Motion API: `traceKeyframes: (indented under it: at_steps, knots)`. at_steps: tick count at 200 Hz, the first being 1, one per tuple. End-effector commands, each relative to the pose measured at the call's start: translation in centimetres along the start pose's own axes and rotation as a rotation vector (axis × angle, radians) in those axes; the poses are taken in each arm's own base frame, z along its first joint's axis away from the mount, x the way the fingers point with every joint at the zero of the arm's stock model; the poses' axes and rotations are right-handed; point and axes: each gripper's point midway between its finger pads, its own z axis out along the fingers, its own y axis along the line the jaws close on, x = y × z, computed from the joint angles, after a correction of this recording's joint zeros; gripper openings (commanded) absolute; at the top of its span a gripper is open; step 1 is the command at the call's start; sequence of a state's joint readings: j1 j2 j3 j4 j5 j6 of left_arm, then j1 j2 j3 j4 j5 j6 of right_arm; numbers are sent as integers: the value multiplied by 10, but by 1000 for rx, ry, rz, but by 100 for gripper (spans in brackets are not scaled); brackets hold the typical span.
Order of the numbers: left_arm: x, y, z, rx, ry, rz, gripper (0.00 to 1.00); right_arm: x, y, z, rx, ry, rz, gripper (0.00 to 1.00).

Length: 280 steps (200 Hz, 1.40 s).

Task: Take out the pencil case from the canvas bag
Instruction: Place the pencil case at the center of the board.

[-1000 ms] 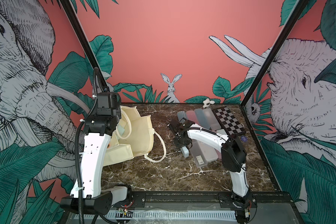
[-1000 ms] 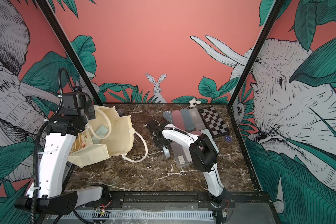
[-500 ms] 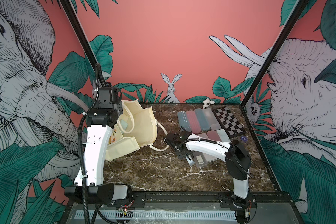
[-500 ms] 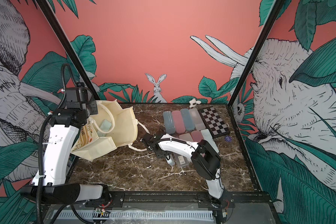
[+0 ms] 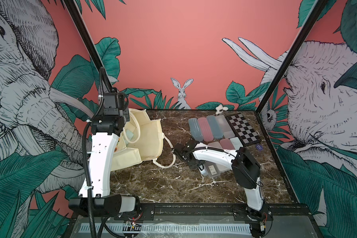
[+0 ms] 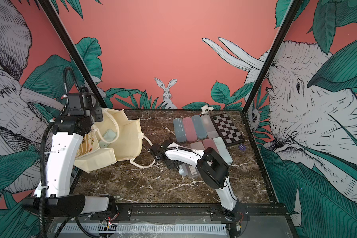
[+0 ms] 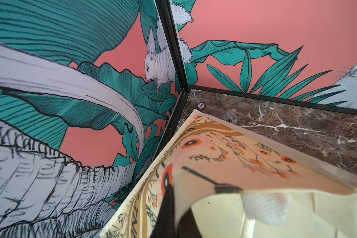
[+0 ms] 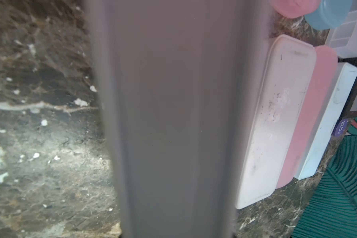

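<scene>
Left side: the left gripper (image 7: 174, 208) is clamped shut on the rim of the canvas bag (image 5: 148, 140), holding one wall up so the mouth gapes toward the middle of the marble tabletop (image 5: 153, 185). The bag is soft, creased cream cloth, and its printed face shows orange flowers and mustard bands in the left wrist view. A pale green pencil case (image 5: 129, 134), smooth and round-cornered, lies inside the bag. A woven cream loop handle (image 5: 163, 167) trails on the marble. Centre right: the right gripper (image 5: 197, 163) sits low over one end of a pale blue-white pencil case (image 5: 213, 170), a long matte plastic box. This case is outside the bag and appears to rest on the marble just beside the near row of cases (image 5: 227, 143); whether the jaws grip it or stand clear cannot be told. Judgement: the step in hand is setting this case down. Recommended: let it lie flat before the jaws part, lift straight up clear of the loop handle, and hold the left pinch firm so the mouth is open for the green case. Further right: a far row of frosted blue, pink and clear cases (image 5: 207, 128), a glossy chessboard (image 5: 242, 129) and a purple chip (image 5: 259, 147)
</scene>
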<state>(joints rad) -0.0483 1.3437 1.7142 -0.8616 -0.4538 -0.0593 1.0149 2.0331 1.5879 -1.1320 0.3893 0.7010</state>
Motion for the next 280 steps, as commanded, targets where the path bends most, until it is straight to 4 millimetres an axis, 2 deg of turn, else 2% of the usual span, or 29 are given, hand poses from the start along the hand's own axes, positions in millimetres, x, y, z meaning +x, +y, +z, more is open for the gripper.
traceKeyframes:
  at_steps: [1, 30, 57, 93, 106, 131, 153, 176, 233, 280]
  knots:
    - [-28, 10, -16, -2, -112, -70, 0, 9, -4, 4, 36, 25, -7, 48]
    - [-26, 8, -14, 3, -107, -73, 0, 8, -1, 0, 12, 16, 0, 55]
    - [-26, 8, -14, 4, -106, -74, 0, 4, 2, -10, -21, -10, 1, 55]
    - [-25, 9, -14, -1, -106, -70, 0, 3, 22, -15, -140, -19, 8, 56]
    - [-25, 10, -14, -5, -106, -70, 0, 3, 32, -16, -194, -17, 13, 60]
    - [-24, 13, -16, -11, -106, -69, 0, -1, 48, -19, -284, -25, 31, 73]
    - [-23, 16, -16, -17, -104, -71, 0, -6, 55, -25, -338, -58, 44, 76]
    - [-21, 20, -16, 6, -95, -103, 0, -16, 55, -25, -357, -103, 56, 75]
    - [-17, 33, -18, 46, -87, -176, 0, -34, 56, -2, -270, -87, -2, 75]
    - [-18, 29, -21, 79, -94, -167, 0, -33, 38, 11, -118, -63, -8, 73]
